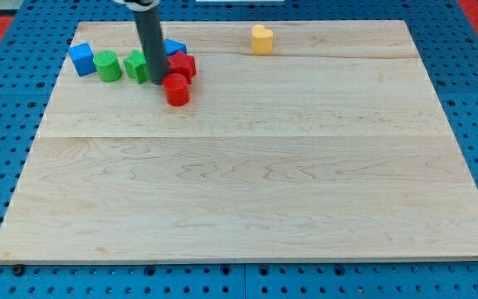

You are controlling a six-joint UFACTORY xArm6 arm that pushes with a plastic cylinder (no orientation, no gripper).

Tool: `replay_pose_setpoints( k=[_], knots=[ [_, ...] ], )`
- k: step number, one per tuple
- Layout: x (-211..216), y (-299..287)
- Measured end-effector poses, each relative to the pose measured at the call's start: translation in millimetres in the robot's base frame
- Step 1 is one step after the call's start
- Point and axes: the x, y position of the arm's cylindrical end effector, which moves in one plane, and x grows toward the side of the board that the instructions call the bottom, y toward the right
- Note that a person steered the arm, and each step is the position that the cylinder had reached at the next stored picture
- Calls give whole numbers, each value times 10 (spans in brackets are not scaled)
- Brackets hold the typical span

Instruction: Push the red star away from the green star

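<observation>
The red star (184, 65) lies near the view's top left, just right of my rod. The green star (136, 66) lies just left of the rod, partly hidden by it. My tip (158, 82) rests on the board between the two stars, slightly below them. A red cylinder (176, 90) stands right beside the tip, at its lower right, touching the red star's lower edge.
A green cylinder (107, 66) and a blue cube (81, 59) stand left of the green star. A blue block (173, 48) peeks out behind the red star. A yellow heart-like block (261, 39) sits near the top edge. The wooden board (247, 191) lies on blue pegboard.
</observation>
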Motion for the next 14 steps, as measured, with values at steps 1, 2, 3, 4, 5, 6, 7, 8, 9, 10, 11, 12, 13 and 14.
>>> replay_pose_setpoints(
  k=[1, 2, 3, 4, 5, 6, 7, 8, 9, 10, 11, 12, 13, 14],
  knots=[
    [218, -189],
    [399, -39],
    [452, 1310],
    [452, 2100],
    [322, 1336],
    [-72, 1751],
    [24, 2422],
    [87, 2776],
    [-279, 2720],
    [-602, 1745],
    [-531, 326],
    [-502, -82],
    [-399, -153],
    [-204, -373]
  ],
)
